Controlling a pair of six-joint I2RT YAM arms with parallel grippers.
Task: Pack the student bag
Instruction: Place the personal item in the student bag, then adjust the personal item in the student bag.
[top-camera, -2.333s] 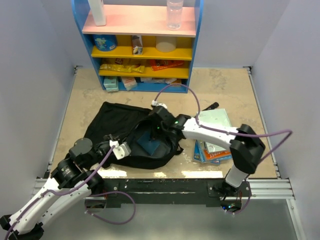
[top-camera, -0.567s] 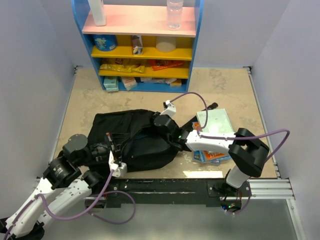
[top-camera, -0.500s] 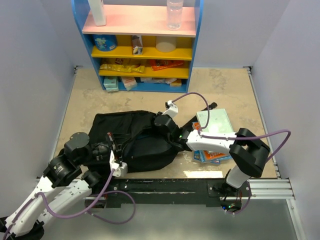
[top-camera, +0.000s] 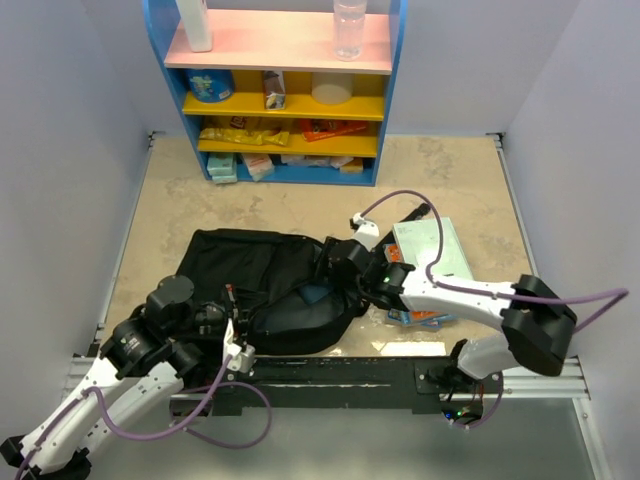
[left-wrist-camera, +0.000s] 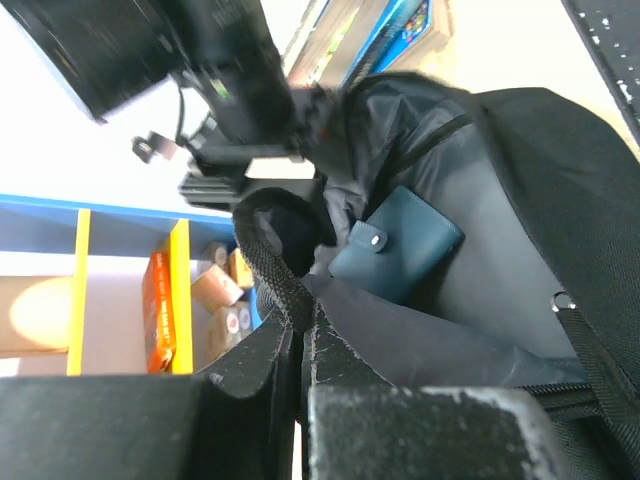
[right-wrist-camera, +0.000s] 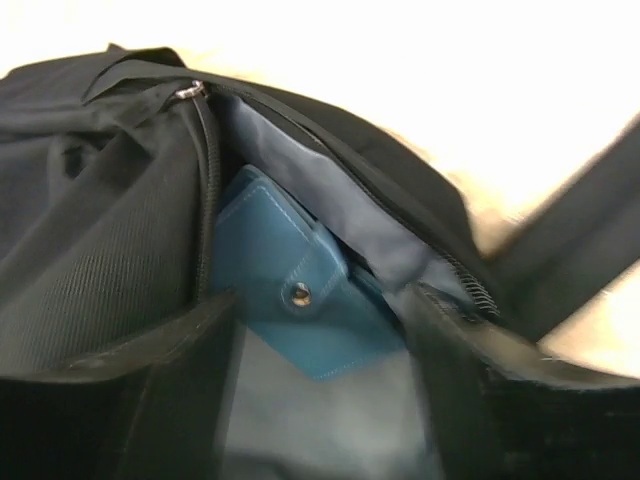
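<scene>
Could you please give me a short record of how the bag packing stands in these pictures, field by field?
Bag: black backpack lying on the table, main opening unzipped
Inside: blue wallet with a snap, against the grey lining
Left hand: shut on a strap at the backpack's rim, holding it open
Right hand: open, at the mouth of the backpack, not gripping the wallet
Not packed: books stacked on the table, right of the backpack
</scene>
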